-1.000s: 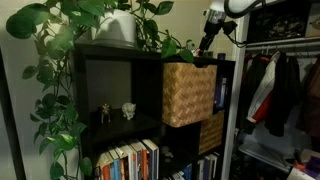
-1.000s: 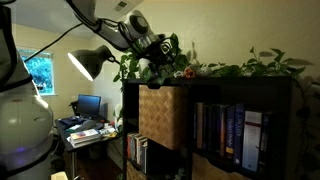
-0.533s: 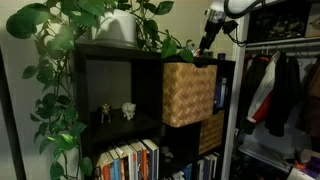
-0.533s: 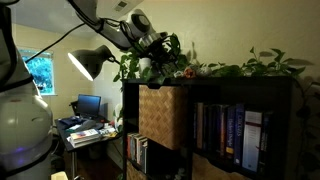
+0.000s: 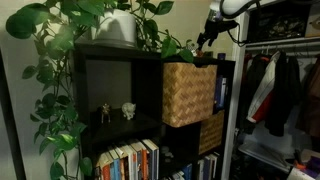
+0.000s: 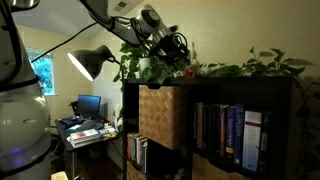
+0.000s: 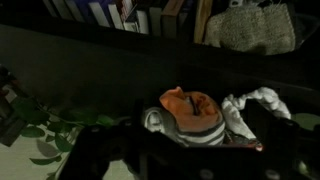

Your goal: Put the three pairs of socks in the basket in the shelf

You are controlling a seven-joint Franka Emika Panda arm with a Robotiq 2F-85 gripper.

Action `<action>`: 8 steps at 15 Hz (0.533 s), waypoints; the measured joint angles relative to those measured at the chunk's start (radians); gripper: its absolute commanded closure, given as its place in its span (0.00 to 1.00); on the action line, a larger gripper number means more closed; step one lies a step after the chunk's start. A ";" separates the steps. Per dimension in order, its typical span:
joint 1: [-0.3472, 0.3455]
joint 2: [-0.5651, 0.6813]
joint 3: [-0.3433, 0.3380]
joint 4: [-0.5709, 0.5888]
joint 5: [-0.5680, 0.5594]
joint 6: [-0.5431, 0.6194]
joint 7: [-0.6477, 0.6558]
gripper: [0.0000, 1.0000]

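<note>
- Hanging over the top of the shelf (image 5: pixel 120 50), the one tool (image 5: pixel 206 38) has its jaws spread wide and grips nothing
- Socks (image 7: pixel 190 112) lie on the dark shelf top under the tool in the wrist view: three bundles can be counted, one orange with grey-and-white stripes and a paler one touching it; a third, white, lies just right of the orange one
- One basket (image 5: pixel 190 93) of tan wicker fills the upper compartment just below the tool, seen in both exterior views
- One smaller basket (image 5: pixel 211 131), darker, sits in the compartment beneath the books next to the tan basket
- Two figurines (image 5: pixel 116 111) stand side by side in the compartment beside the tan basket
- One plant (image 5: pixel 60 60) spreads across the shelf top and trails down its side
- Books (image 5: pixel 128 160) stand in a row in a lower compartment, too many and too blurred to count
- One lamp (image 6: pixel 88 62) is lit beside the shelf
- One clothes rack (image 5: pixel 275 90) with hanging garments stands next to the shelf
</note>
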 measured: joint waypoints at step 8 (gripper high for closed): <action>-0.013 0.140 -0.016 0.126 0.001 0.012 0.185 0.00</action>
